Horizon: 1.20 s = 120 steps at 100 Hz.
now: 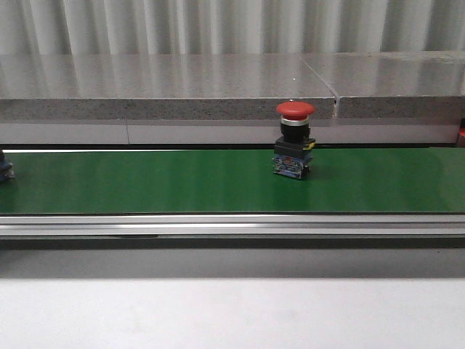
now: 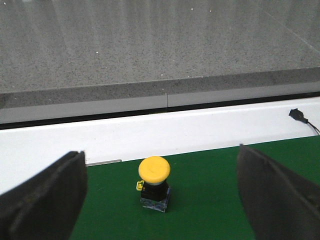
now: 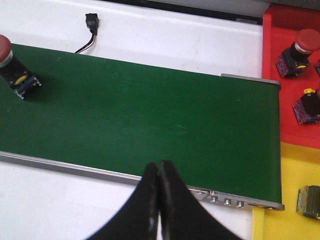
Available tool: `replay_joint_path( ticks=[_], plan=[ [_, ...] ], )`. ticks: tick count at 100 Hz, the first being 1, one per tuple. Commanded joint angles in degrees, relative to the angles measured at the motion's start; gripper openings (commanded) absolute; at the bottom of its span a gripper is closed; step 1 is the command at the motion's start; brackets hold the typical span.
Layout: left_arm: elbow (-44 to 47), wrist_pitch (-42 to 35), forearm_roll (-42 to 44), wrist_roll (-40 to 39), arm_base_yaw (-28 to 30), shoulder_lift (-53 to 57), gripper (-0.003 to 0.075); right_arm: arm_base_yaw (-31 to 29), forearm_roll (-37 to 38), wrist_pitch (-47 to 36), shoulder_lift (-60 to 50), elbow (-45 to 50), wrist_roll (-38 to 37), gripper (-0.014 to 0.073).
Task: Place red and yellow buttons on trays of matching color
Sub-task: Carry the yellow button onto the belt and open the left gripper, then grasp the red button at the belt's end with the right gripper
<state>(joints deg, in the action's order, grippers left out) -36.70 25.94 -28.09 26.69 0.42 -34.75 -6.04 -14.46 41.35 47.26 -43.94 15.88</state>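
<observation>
A long green conveyor belt (image 1: 182,182) runs across the front view, left to right, set on a white desk (image 1: 218,313) with a grey stone ledge (image 1: 160,87) behind it. A silver rail (image 1: 218,225) edges the belt's near side.

At the belt's far end, seen from the right wrist view, a red tray (image 3: 280,107) sits just beside the belt, and a yellow tray (image 3: 295,175) adjoins it. The red tray already carries a red button (image 3: 296,50) and a second unit (image 3: 309,106) (its cap colour is hard to tell). A partly cropped object (image 3: 310,201) lies on the yellow tray.

The left gripper (image 2: 160,200) has its jaws spread wide, one dark finger at each side of the left wrist view, touching nothing. The right gripper (image 3: 159,200) has its jaws pressed together, empty, hovering over the belt's near rail.

A red mushroom-head button (image 1: 294,142) stands upright on the belt, right of centre in the front view, about midway across the belt's width. A yellow mushroom-head button (image 2: 153,182) stands upright on the belt between the left jaws, well clear of both. A small black connector with a cable (image 3: 91,24) lies on the white desk beyond the belt.
</observation>
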Motion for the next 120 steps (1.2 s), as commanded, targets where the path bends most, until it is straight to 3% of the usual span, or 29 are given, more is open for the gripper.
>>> replay_joint_path(
  ticks=[1, 23, 102, 111, 120],
  plan=[
    [0.8, -4.4, -0.9, 0.0, -0.5, 4.1, 0.0424, 0.1, -0.3, -3.7, -0.4, -1.4, 0.5, -0.0068],
    [4.4, -4.4, -0.9, 0.0, -0.5, 10.9, -0.0023, 0.1, -0.3, -3.7, -0.4, -1.4, 0.5, -0.0068],
    [4.7, -4.1, -0.9, 0.0, -0.5, 11.2, -0.0020, 0.1, -0.3, -2.9, -0.4, -1.4, 0.5, -0.0062],
    [4.7, -4.1, -0.9, 0.0, -0.5, 11.2, -0.0020, 0.1, -0.3, -2.2, -0.4, -1.4, 0.5, -0.0003],
    [4.7, -4.1, -0.9, 0.0, -0.5, 11.2, -0.0020, 0.1, -0.3, -1.3, -0.4, -1.4, 0.5, 0.0148]
  ],
)
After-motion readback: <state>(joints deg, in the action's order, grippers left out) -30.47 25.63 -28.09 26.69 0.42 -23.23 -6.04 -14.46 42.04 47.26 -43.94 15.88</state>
